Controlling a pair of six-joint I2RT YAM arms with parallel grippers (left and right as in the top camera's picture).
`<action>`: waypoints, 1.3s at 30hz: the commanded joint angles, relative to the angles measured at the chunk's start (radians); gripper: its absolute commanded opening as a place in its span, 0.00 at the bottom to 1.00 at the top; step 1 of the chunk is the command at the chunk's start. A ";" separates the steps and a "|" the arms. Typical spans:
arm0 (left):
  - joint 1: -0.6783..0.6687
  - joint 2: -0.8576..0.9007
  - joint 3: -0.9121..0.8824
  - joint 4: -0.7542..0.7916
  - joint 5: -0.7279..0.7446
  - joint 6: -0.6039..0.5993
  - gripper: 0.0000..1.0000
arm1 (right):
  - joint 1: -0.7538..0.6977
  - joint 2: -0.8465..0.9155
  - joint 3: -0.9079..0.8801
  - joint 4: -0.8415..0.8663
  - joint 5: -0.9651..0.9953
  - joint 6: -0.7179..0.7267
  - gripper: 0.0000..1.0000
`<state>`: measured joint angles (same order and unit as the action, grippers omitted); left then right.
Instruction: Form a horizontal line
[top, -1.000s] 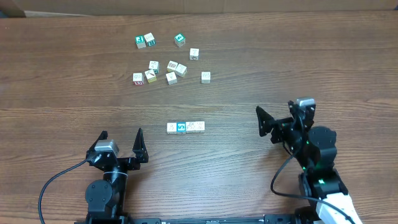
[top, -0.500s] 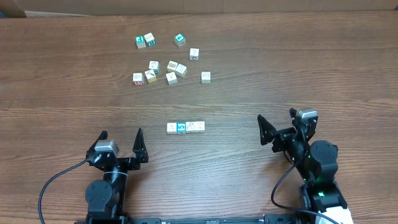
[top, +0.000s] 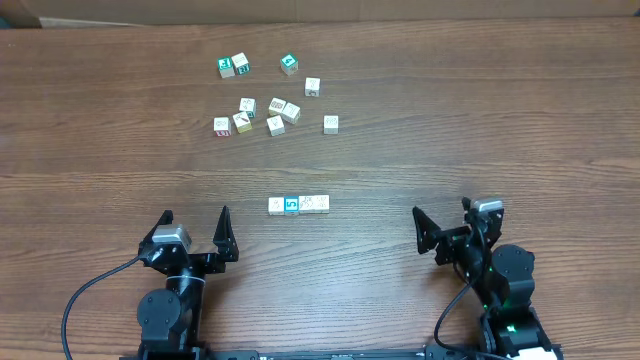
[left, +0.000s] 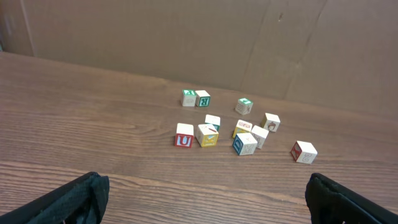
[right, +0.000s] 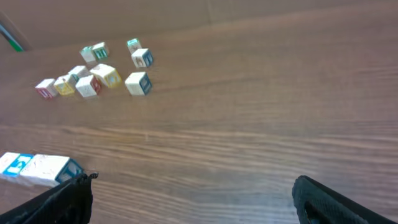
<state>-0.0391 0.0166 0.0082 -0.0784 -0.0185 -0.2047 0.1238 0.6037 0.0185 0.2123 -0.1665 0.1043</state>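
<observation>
wooden table (top: 480, 120) bears the horizontal line (top: 298, 204) of 4 cubes; left pincer (top: 195, 216) and right pincer (top: 441, 212) both spread wide.

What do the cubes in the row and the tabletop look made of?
The row of cubes: likely wood, matte pale faces with printed pictures, one blue face with a white 5. The tabletop: wood or wood-look laminate, dull brown with visible grain.

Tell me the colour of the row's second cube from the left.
Blue cube with a white 5; clearest overhead.
</observation>
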 joint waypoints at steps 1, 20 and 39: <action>-0.001 -0.012 -0.003 0.001 0.009 0.025 1.00 | -0.008 -0.026 -0.010 0.006 0.016 -0.005 1.00; -0.001 -0.012 -0.003 0.001 0.009 0.025 1.00 | -0.008 -0.174 -0.010 -0.277 0.077 -0.005 1.00; -0.001 -0.012 -0.003 0.001 0.009 0.025 1.00 | -0.009 -0.315 -0.010 -0.293 0.095 -0.005 1.00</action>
<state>-0.0391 0.0158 0.0082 -0.0784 -0.0185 -0.2043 0.1219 0.3271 0.0185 -0.0830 -0.0879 0.1036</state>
